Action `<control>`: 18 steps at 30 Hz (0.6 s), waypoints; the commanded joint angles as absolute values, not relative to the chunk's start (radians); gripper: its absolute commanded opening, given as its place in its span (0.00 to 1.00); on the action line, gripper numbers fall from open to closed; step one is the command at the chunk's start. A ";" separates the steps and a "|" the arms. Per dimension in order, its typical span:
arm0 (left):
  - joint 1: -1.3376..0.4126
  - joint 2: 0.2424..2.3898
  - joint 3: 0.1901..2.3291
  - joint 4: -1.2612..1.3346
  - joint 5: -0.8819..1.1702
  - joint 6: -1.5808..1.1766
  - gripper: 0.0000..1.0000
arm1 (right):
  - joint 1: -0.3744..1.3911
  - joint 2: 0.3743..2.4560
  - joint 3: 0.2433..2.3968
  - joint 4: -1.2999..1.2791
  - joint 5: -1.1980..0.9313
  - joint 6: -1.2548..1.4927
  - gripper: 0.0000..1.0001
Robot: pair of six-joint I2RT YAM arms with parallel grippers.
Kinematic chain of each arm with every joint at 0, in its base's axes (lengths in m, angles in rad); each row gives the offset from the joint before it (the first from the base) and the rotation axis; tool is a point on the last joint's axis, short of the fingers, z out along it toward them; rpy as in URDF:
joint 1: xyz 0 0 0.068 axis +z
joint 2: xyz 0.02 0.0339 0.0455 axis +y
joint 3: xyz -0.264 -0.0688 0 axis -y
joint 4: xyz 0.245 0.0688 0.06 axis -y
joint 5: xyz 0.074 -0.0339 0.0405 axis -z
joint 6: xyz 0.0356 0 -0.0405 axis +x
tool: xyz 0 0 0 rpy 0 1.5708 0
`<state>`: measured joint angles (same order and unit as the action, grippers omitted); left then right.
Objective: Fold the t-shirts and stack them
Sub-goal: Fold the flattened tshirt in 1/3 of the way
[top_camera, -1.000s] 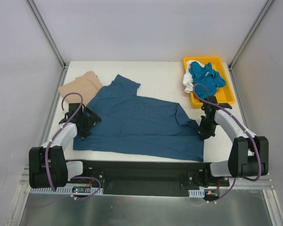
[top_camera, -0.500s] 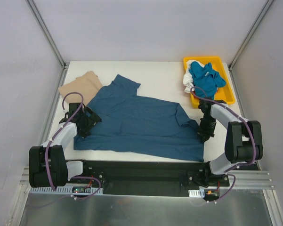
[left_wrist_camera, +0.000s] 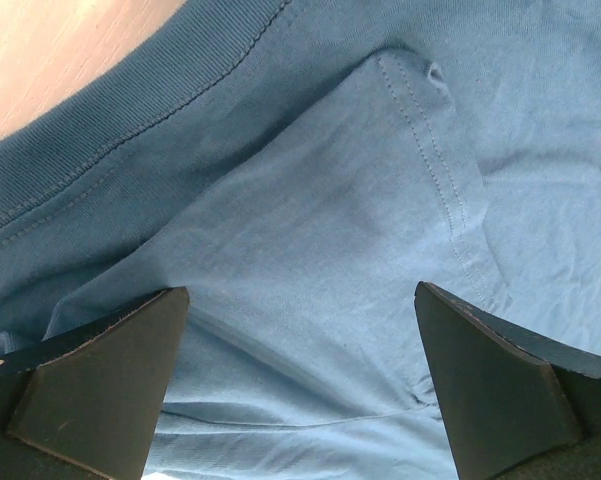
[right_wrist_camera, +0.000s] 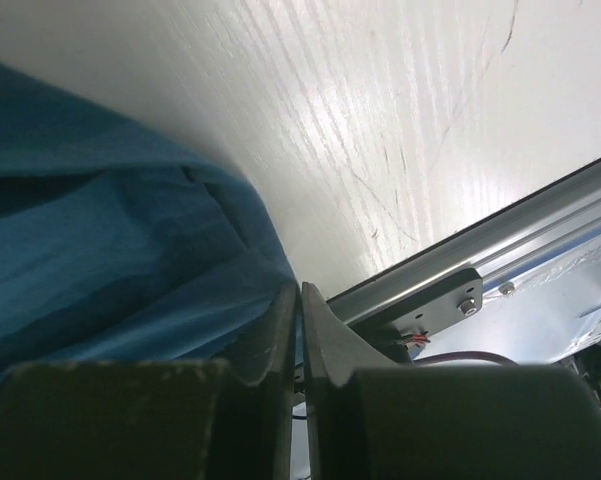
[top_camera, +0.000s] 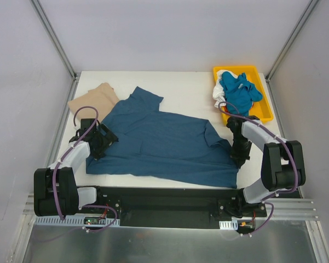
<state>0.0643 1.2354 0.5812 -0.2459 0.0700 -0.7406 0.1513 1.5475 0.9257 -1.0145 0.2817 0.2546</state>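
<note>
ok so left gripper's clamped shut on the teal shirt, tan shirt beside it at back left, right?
No. The left gripper is wide open, fingers apart over the teal shirt, as the left wrist view shows. The tan shirt is beside it at back left.

Matt, soft knit cloth teal t-shirt [left_wrist_camera: 310, 250], glossy faintly scratched white table [right_wrist_camera: 400, 100], smooth yellow plastic tray [top_camera: 263, 112].

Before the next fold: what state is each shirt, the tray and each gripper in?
Large dark teal-blue cloth t-shirt: spread out, partly folded.
Tan-beige cloth t-shirt: folded, far left.
Bright blue t-shirt: crumpled in tray.
White t-shirt: crumpled in tray.
Yellow plastic tray: holding both.
Left gripper: open.
Right gripper: shut, empty.
</note>
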 commanded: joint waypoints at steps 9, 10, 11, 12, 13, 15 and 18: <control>0.066 1.221 0.594 -0.262 0.017 -0.672 0.99 | 0.150 1.565 0.996 -1.068 0.387 0.293 0.38; 0.064 1.218 0.595 -0.264 0.018 -0.667 0.99 | 0.150 1.543 0.991 -1.080 0.384 0.302 0.38; 0.066 1.216 0.595 -0.262 0.020 -0.664 0.99 | 0.150 1.520 0.982 -1.086 0.355 0.305 0.38; 0.064 1.212 0.595 -0.262 0.023 -0.661 0.99 | 0.152 1.464 0.956 -1.091 0.333 0.305 0.40; 0.064 1.207 0.594 -0.262 0.029 -0.660 0.99 | 0.152 1.435 0.936 -1.092 0.277 0.314 0.40; 0.066 1.204 0.592 -0.262 0.037 -0.660 0.99 | 0.152 1.347 0.893 -1.085 0.207 0.324 0.43; 0.064 1.197 0.592 -0.261 0.051 -0.660 1.00 | 0.153 1.275 0.801 -1.034 0.068 0.337 0.45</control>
